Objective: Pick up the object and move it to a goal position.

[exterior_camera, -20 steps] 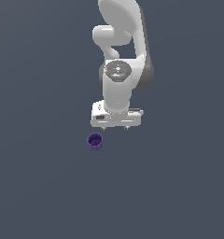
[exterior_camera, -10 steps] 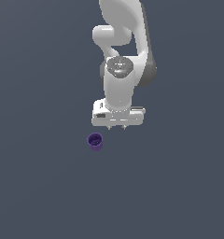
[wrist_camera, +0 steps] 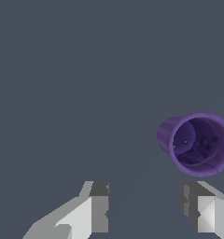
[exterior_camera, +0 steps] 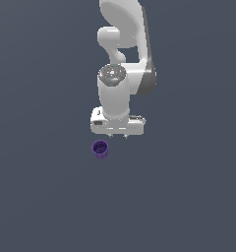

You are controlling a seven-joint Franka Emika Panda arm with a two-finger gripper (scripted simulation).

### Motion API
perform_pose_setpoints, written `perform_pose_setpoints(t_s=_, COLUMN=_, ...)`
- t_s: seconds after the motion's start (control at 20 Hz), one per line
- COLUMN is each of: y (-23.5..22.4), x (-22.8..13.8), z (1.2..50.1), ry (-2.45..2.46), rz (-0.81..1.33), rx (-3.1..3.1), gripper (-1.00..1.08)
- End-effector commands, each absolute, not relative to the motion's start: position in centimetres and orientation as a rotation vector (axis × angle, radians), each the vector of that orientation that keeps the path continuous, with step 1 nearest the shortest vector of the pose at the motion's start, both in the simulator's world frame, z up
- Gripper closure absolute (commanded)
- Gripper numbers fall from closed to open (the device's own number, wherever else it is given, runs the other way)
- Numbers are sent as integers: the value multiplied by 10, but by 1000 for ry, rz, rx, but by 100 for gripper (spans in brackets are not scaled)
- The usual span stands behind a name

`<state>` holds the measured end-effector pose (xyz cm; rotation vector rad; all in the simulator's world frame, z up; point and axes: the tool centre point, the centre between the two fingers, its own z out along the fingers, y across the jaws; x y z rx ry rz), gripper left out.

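Lowered slightly since the earlier frames, the tool [exterior_camera: 118, 136] hangs above the tabletop [exterior_camera: 41, 197] with its fingers [wrist_camera: 99, 205] spread and empty. Just beside it, toward the exterior view's left and nearer the camera, stands the purple cup [exterior_camera: 100, 148], outside the gap between the fingers.

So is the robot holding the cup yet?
No, nothing is held. The gripper is open and empty, and the cup sits apart from its fingers.
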<state>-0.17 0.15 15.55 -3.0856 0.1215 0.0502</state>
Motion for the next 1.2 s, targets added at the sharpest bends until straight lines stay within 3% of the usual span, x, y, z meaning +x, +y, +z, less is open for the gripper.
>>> perform_pose_setpoints(t_s=0.0, y=-10, x=-2, z=149, ry=216, rz=41, rx=-3059, gripper=-20)
perform_pose_setpoints(t_s=0.65, y=-97, x=-15, z=104, ry=850, rz=-30, rx=-2828, gripper=-20)
perform_pose_setpoints(t_s=1.15, y=-117, x=-20, z=95, ry=984, rz=-45, rx=-2767, gripper=-20)
